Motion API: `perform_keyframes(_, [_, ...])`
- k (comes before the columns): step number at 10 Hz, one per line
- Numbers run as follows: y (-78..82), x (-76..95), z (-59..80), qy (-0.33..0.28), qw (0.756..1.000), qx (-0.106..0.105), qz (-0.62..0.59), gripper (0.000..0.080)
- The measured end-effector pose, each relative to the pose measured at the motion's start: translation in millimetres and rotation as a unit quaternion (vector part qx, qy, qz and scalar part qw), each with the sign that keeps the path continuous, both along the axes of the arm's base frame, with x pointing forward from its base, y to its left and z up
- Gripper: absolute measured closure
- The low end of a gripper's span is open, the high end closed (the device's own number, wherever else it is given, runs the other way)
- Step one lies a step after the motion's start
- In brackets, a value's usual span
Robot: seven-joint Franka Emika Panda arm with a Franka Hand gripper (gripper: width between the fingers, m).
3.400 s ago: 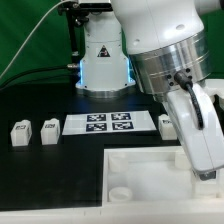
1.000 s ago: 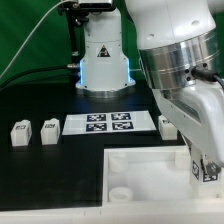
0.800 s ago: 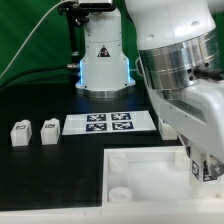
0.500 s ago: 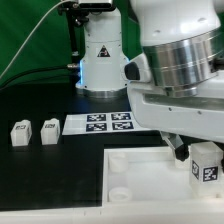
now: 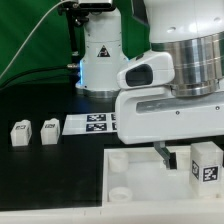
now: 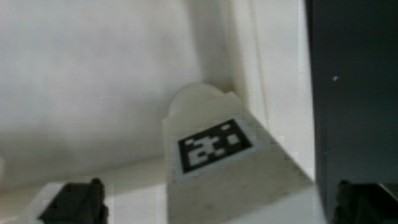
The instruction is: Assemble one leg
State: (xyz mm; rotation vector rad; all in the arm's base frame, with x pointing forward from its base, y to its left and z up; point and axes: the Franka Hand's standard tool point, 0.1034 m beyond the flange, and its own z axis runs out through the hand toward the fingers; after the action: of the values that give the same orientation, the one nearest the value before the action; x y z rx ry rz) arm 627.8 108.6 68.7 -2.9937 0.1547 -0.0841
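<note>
A leg [image 5: 206,163], a small white block with a tag, stands upright on the right part of the large white panel [image 5: 135,165]. In the wrist view the same leg [image 6: 222,150] stands between my fingertips [image 6: 75,200], with a gap on each side. My gripper [image 6: 219,205] is open and touches nothing. In the exterior view one dark finger [image 5: 165,157] shows to the left of the leg; the other is hidden. Two more legs [image 5: 20,133] [image 5: 49,131] stand at the exterior view's left.
The marker board [image 5: 95,122] lies behind the panel, its right half covered by my arm. The robot base [image 5: 100,60] stands at the back. The table is black; a green cloth hangs at the back left.
My wrist has turned and the hand has turned with it, the fingers staying almost in place, its body, now covering the marker board's right end and the leg behind it. The leg on the panel stays in place.
</note>
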Motion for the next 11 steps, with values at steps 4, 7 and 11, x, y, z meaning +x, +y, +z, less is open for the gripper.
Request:
perform_keyframes(4, [1.5, -0.7, -1.3, 0.013, 0.997, 0.009, -0.082, 0.0470])
perform_keyframes(7, [2.6, -1.3, -2.4, 0.037, 0.971, 0.022, -0.236, 0.0506])
perform_keyframes(11, [3.6, -1.3, -3.9, 0.089, 0.815, 0.059, -0.570, 0.0506])
